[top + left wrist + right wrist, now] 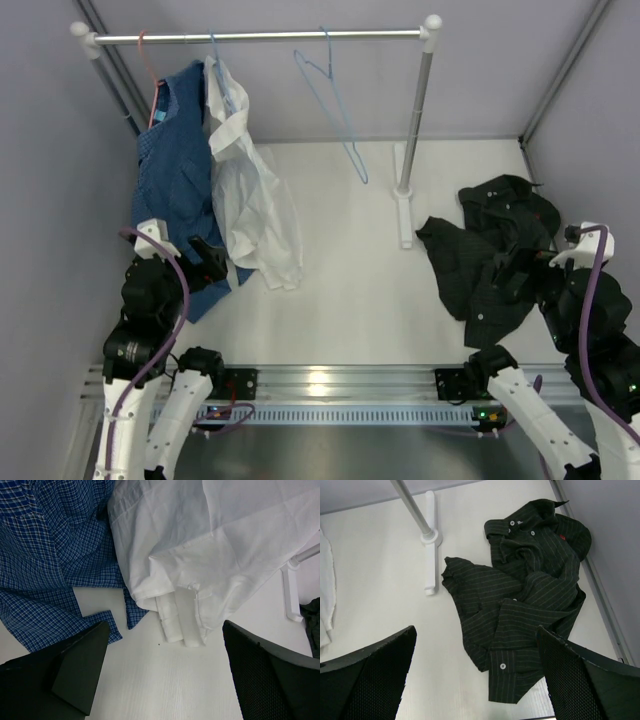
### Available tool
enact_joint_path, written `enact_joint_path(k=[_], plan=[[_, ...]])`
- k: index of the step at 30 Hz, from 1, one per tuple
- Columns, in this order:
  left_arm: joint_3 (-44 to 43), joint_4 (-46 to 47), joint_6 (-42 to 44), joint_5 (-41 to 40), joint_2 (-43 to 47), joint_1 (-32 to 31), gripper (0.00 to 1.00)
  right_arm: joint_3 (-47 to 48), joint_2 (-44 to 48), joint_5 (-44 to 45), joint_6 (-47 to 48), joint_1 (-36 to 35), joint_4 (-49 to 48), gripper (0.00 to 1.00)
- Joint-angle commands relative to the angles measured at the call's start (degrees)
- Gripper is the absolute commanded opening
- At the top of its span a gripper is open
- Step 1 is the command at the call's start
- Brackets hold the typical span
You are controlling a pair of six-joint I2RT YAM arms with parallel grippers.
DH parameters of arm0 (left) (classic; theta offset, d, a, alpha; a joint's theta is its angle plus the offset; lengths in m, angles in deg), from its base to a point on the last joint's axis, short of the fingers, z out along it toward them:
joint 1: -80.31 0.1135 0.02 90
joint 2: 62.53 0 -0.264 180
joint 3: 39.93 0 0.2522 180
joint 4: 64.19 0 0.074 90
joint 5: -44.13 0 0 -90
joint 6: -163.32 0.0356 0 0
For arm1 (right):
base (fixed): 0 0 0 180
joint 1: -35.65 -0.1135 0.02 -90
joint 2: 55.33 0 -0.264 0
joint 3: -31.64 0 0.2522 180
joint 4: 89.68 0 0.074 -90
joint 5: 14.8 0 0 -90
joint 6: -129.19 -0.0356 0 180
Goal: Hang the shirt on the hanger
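The shirt (495, 250), black with faint pinstripes, lies crumpled on the white table at the right; in the right wrist view the shirt (530, 595) shows its collar at the far end and a buttoned cuff nearest me. The empty light-blue wire hanger (346, 128) hangs tilted from the rail near its right end. My right gripper (527, 263) hovers over the shirt's near edge, and the right gripper (475, 675) is open with the cuff well below its fingers and untouched. My left gripper (207, 260) is open above the hems of the hanging clothes; the left gripper (165, 670) holds nothing.
A blue checked garment (175, 185) on an orange-red hanger and a white shirt (250, 195) on another blue hanger hang at the rail's left, their hems on the table. The rack's right post (415, 120) and white foot (404, 215) stand between hanger and shirt. Grey walls close both sides.
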Motion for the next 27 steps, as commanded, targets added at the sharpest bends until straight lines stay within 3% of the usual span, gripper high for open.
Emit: enact_joint_path(k=[1,4,9,12,14,17,20,24,27], plan=[[0.19,2.99,-0.89,0.15,0.38,-0.12,0.98,-0.66,-1.0,1.63,-0.77,0.44,0.22,0.99],[0.27,2.99,-0.89,0.06,0.56,-0.12,0.98,-1.37,-1.0,0.58,-1.3,0.44,-1.53,0.99],[0.45,3.34,-0.8,0.5,0.3,-0.12,0.98,-6.8,-2.04,-11.11,-2.69,0.35,-11.45,1.0],[0.54,3.43,-0.71,0.94,-0.14,-0.12,0.98,-9.1,-8.96,-7.45,-5.24,0.44,-17.44,1.0],[0.54,3.6,-0.71,1.29,-0.14,-0.12,0.98,-8.67,-14.86,0.26,-5.87,0.7,-18.32,0.99],[0.71,3.69,-0.62,1.82,-0.06,-0.21,0.98,-5.77,-27.26,4.6,-6.13,5.08,-18.58,0.99],[0.71,3.78,-0.53,2.26,-0.23,-0.47,0.98,-4.71,-37.27,9.43,-11.13,14.46,-21.38,0.99],[0.71,3.87,-0.45,2.44,-0.32,-1.17,0.98,-3.22,-45.79,7.44,-10.8,24.12,-26.39,1.0],[0.71,3.87,-0.45,2.44,-0.23,-2.05,0.98,0.63,-53.96,8.04,-9.31,26.88,-27.02,0.99]])
